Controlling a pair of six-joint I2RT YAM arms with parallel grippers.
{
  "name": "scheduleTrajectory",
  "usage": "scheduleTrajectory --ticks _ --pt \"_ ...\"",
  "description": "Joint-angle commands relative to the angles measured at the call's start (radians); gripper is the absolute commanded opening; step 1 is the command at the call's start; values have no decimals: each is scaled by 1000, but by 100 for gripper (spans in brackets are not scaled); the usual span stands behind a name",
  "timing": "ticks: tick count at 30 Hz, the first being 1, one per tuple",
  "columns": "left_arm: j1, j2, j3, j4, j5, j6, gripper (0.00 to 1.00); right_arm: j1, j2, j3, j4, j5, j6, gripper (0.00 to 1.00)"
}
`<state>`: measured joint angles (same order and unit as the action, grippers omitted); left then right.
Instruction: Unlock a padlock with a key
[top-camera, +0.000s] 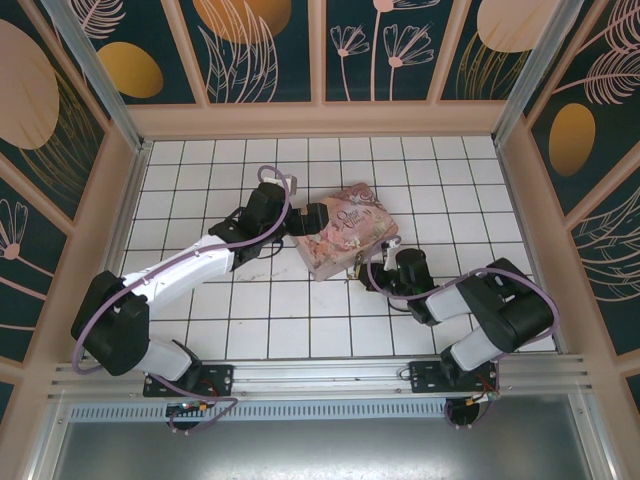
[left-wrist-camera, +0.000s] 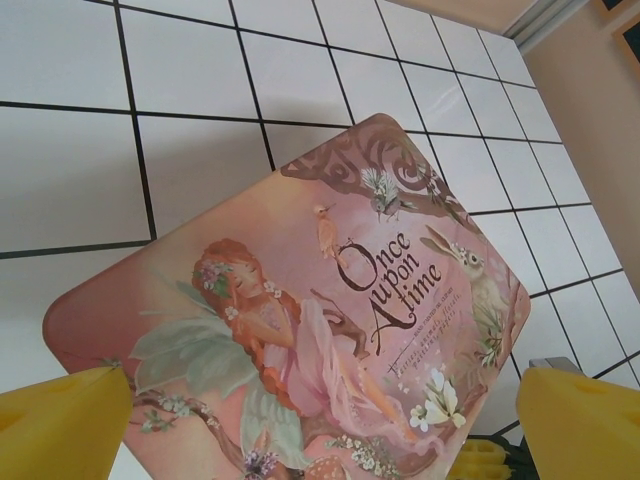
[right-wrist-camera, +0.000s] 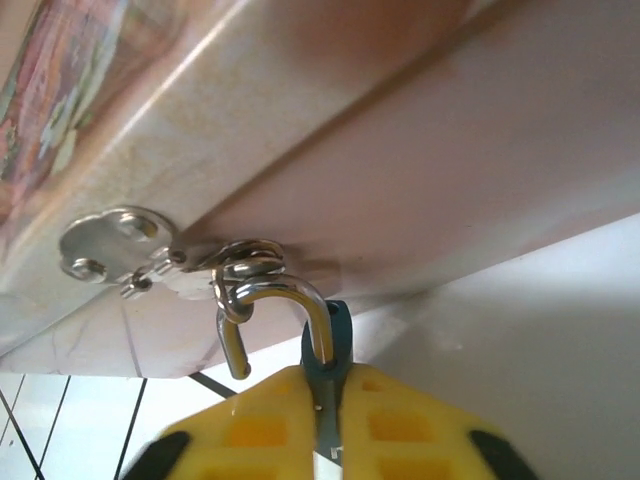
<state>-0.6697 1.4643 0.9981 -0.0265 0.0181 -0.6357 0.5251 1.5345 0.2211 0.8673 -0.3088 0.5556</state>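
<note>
Right tool (right-wrist-camera: 328, 425) clamped together on the blue padlock (right-wrist-camera: 336, 335) at lower centre, shackle running straight up from it into the hasp ring (right-wrist-camera: 250, 258) of the tin box (right-wrist-camera: 420, 140), left tool (left-wrist-camera: 320, 425) spread apart over the lid

The left gripper (left-wrist-camera: 320, 430) has its jaws spread wide, and the gap between them is empty, with the tin lying ahead and below. Ahead of those jaws, past the tin, the tiled floor (left-wrist-camera: 70, 170) lies bare. The right gripper (right-wrist-camera: 330, 425) leaves only a slight gap. Its jaws are pinched on the padlock (right-wrist-camera: 338, 325), the tin's side wall and hasp (right-wrist-camera: 110, 245) stand close ahead, and bare floor lies to the jaws' right.
</note>
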Motion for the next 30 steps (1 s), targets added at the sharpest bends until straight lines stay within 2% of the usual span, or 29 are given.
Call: scheduleTrajectory --ticks 1,10,20,30 --pt "-4 7 -3 20 1 14 98 -4 6 -2 32 6 12 0" --pt "-10 41 -7 -13 -73 57 98 -4 -55 -45 21 31 71 0" --pt "-107 136 72 -116 -326 140 99 3 -86 -75 -6 69 132 0" --pt "-164 185 91 -160 -458 186 99 4 -113 -95 -12 88 147 0"
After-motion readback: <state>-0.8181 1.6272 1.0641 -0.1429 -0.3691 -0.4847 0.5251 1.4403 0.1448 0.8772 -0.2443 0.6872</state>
